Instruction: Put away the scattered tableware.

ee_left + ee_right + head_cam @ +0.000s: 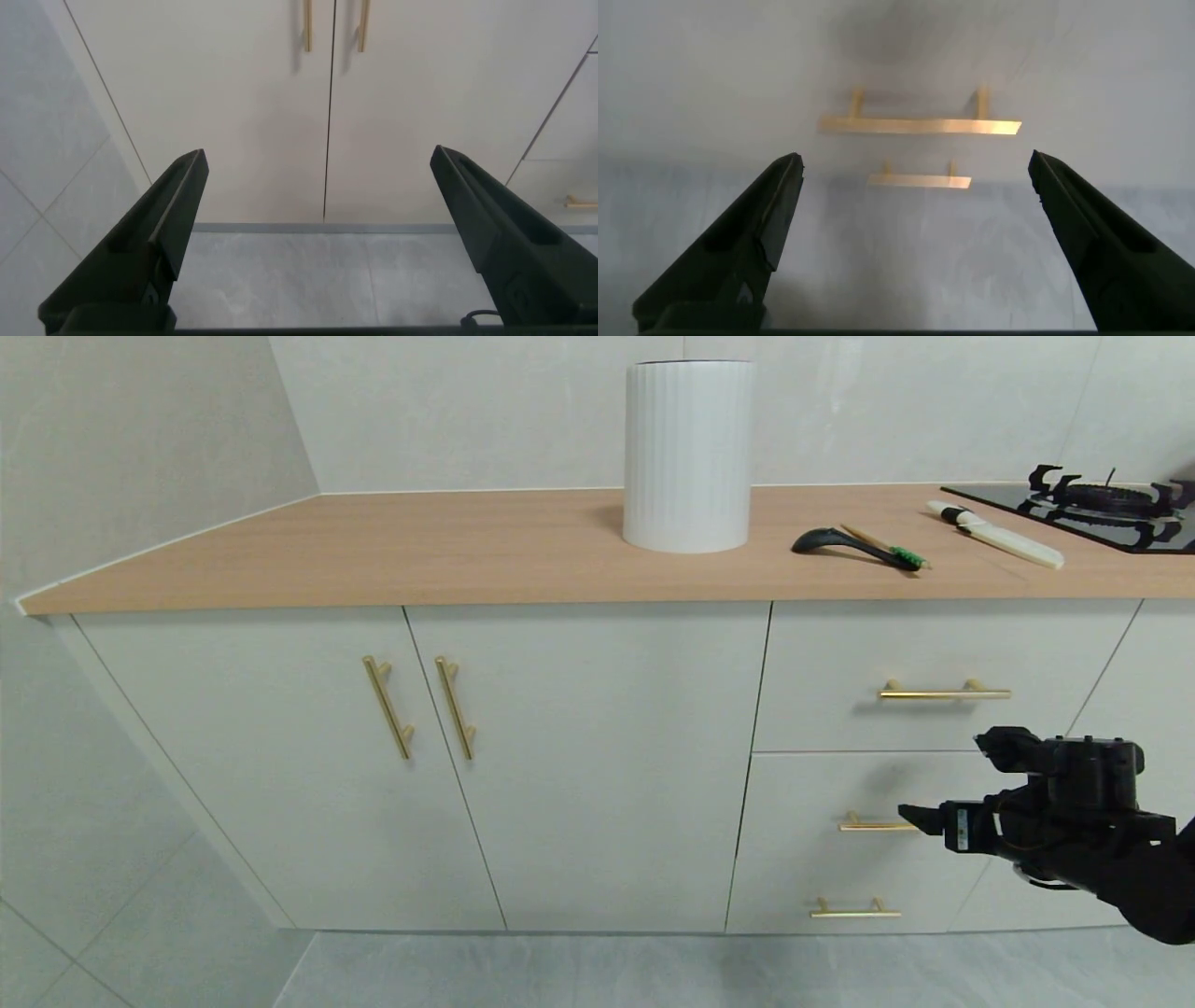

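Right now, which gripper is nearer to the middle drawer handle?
Right. The right gripper is just in front of the middle drawer handle; the left gripper faces the cabinet doors, farther off.

Left claw (318,157) spread wide, nothing between. Two black fingers (154,238) rise from lower left and lower right of frame, tips well apart. Behind them, pale cabinet doors (234,112) fill upper frame. Vertical seam (328,140) runs down centre. Two gold handles (306,26) at top centre, one either side of seam, upright. Grey plinth strip (327,227) under doors. Grey tiled floor (318,280) along bottom. Small gold drawer handle (581,200) at right edge.
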You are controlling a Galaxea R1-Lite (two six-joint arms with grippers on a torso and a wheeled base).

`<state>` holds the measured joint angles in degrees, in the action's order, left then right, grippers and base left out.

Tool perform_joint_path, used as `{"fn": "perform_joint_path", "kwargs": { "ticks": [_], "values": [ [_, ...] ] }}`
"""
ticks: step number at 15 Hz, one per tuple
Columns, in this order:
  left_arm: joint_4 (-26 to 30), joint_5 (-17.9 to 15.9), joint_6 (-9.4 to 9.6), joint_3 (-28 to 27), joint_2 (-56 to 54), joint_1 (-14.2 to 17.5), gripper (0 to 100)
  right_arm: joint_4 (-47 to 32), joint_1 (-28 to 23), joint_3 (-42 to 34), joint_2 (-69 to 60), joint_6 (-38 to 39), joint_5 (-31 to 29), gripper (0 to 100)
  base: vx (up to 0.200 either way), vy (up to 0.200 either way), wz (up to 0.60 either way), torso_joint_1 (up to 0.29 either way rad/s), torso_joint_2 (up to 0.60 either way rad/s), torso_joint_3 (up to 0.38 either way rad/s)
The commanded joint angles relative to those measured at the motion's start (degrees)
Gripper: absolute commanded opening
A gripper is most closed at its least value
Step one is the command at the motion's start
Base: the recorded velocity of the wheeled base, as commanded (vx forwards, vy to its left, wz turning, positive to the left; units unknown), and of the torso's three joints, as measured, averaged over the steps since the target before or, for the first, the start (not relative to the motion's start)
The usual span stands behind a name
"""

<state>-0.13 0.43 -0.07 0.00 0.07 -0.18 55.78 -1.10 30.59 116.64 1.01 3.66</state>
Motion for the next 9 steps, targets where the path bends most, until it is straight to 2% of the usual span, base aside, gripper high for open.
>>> {"fn": "perform_joint_path", "kwargs": {
  "ticks": [1,5,9],
  "values": [
    [-0.04,0.01,-0.01,0.00,0.01,0.01,100,0.73,-0.66,0.61,5.18,-0.13,0.03,100,0.000,0.000,0.00,0.000,0.00,0.000],
    [-0.04,0.01,-0.01,0.00,0.10,0.01,100,0.99,-0.84,4.48,9.31,-0.13,-0.84,100,0.000,0.000,0.00,0.000,0.00,0.000],
    [-0.04,0.01,-0.01,0.00,0.01,0.01,100,4.33,-0.75,7.12,13.70,-0.13,-4.98,100,0.000,0.000,0.00,0.000,0.00,0.000]
  ]
}}
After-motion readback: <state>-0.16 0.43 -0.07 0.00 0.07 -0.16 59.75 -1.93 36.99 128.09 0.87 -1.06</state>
